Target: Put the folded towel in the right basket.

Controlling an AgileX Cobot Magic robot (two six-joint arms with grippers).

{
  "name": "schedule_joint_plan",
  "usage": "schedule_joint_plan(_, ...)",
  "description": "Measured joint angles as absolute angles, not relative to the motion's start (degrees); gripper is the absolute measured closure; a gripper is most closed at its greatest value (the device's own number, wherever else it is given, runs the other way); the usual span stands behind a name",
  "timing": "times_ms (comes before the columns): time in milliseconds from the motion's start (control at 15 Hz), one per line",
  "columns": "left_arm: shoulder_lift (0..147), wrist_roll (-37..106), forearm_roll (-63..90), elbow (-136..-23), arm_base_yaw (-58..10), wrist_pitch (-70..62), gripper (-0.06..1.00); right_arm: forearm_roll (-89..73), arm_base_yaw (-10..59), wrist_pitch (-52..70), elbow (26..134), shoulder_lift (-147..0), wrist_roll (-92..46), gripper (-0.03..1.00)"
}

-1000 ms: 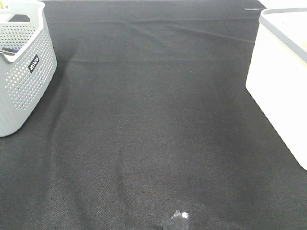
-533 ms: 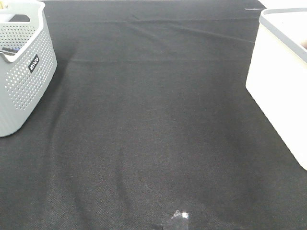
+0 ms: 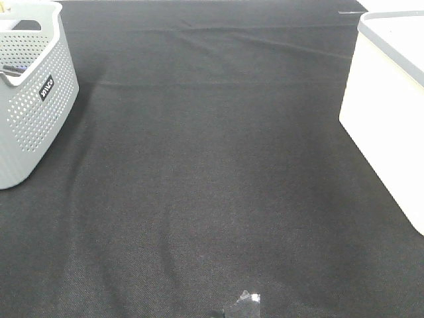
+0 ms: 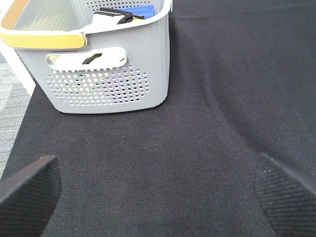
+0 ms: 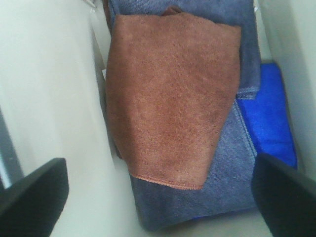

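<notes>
The folded towel [image 5: 168, 98], rust-brown, lies inside the right basket [image 5: 49, 74] on top of a denim-blue cloth [image 5: 227, 182]. My right gripper [image 5: 158, 207] is open and empty above the towel, not touching it. In the exterior high view the right basket [image 3: 391, 112] is the white bin with a grey rim at the right edge; its inside is hidden there. My left gripper [image 4: 158, 197] is open and empty over the black tabletop, near the perforated grey basket [image 4: 108, 84]. Neither gripper shows in the exterior high view.
The grey perforated basket [image 3: 33, 99] with a black label stands at the far left and holds cloths. A bright blue cloth [image 5: 269, 118] lies beside the towel in the bin. A small clear scrap [image 3: 246, 301] lies at the table's front edge on the black cloth [image 3: 212, 165].
A small dark shape at the right edge over the bin, seen half a second ago, is gone. Nothing else in the exterior high view has moved.
</notes>
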State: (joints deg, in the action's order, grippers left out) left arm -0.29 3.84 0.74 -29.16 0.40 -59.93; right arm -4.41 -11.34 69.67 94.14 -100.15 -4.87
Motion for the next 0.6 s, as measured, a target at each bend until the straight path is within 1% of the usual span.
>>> schedule_joint_plan(400, -0.29, 3.84, 0.74, -29.16, 0.40, -59.93, -0.05, -6.25, -10.54, 69.79, 94.48, -92.42, -3.44, 0.00)
schedule_joint_plan(467, -0.29, 3.84, 0.74, -29.16, 0.40, -59.93, -0.05, -6.19, -9.05, 69.79, 94.48, -91.27, -3.44, 0.00)
schedule_joint_plan(533, -0.29, 3.84, 0.74, -29.16, 0.40, -59.93, -0.05, -5.10, -4.13, 69.79, 94.48, -89.73, -2.98, 0.00)
schedule_joint_plan(600, -0.29, 3.84, 0.74, -29.16, 0.40, -59.93, -0.05, -3.90, -1.03, 69.84, 94.48, -88.98, -1.72, 0.00)
